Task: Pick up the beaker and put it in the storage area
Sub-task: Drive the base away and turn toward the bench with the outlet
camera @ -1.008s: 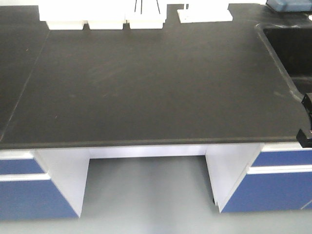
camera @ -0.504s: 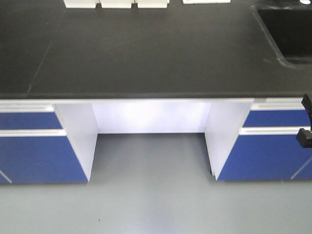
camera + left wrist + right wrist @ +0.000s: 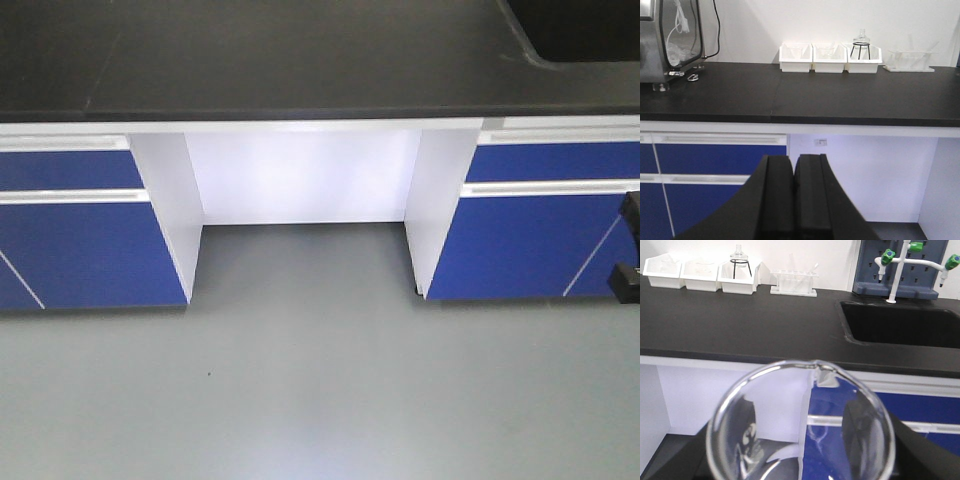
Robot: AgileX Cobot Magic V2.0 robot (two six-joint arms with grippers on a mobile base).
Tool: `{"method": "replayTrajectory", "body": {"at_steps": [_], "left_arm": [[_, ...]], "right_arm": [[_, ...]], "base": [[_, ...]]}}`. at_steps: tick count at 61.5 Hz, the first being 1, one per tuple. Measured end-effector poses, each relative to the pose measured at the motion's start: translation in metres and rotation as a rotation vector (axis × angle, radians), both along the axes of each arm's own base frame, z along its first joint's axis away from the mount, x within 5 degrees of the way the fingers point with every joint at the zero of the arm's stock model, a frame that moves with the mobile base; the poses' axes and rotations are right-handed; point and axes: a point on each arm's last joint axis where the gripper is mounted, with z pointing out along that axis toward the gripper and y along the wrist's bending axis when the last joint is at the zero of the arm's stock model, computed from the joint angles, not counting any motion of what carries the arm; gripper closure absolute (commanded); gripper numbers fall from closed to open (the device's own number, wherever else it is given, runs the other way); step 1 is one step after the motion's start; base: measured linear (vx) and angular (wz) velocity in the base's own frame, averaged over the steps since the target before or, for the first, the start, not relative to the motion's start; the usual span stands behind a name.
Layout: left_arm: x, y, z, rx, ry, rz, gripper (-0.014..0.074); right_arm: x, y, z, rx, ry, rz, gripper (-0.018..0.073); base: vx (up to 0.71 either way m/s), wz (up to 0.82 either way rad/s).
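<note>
The right pincer [image 3: 801, 455] stood part open round the beaker [image 3: 790, 390], a dark finger on either side of the glass, holding it with its mouth toward the camera. The left pincer [image 3: 793, 200] was closed tight on nothing. The grab looked done and the placing was left. The bench [image 3: 740, 325] with bins [image 3: 700, 272], rack [image 3: 794, 282] and sink [image 3: 900, 322] showed, with blue cabinets and drawers under it. The beaker's base was cut off below, and the fingers' contact was blurred through the glass.
</note>
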Motion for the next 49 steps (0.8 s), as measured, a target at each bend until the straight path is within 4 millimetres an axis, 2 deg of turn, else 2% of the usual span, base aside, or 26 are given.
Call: {"method": "replayTrajectory", "body": {"at_steps": [31, 49], "left_arm": [[0.0, 0.0, 0.0, 0.0, 0.0, 0.0, 0.0605], [0.0, 0.0, 0.0, 0.0, 0.0, 0.0, 0.0605]], "right_arm": [[0.0, 0.0, 0.0001, 0.0, -0.001, 0.001, 0.0564], [0.0, 0.0, 0.0001, 0.0, -0.001, 0.001, 0.0564]], "base": [[-0.34, 0.01], [-0.23, -0.24]]}}
